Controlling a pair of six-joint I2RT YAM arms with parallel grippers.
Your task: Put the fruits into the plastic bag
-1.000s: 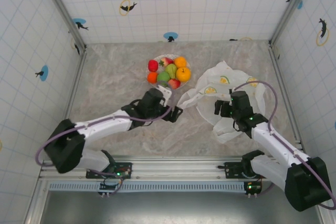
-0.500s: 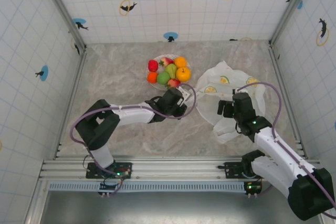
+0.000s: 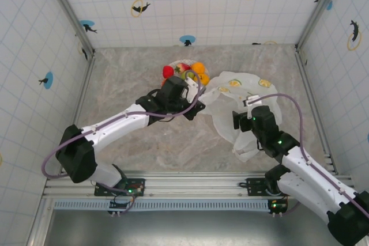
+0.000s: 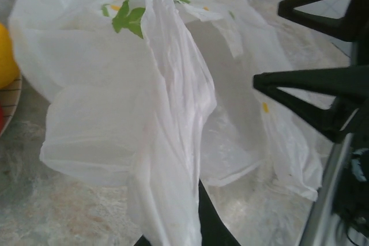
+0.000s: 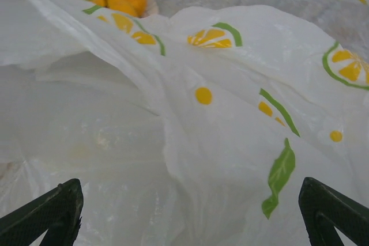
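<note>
Left arm (image 3: 121, 124) stretches across the counter (image 3: 124, 84), left fingers (image 4: 213, 231) pinched on the plastic bag (image 3: 245, 93) beside the fruits (image 3: 198, 67); right fingers (image 5: 52, 211) gape empty above the bag.

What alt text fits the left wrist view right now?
A crinkled white plastic bag printed with citrus slices is pinched by a fold in the left tool at the bottom edge. The right tool stands open at right; an orange fruit peeks in at far left.
</note>
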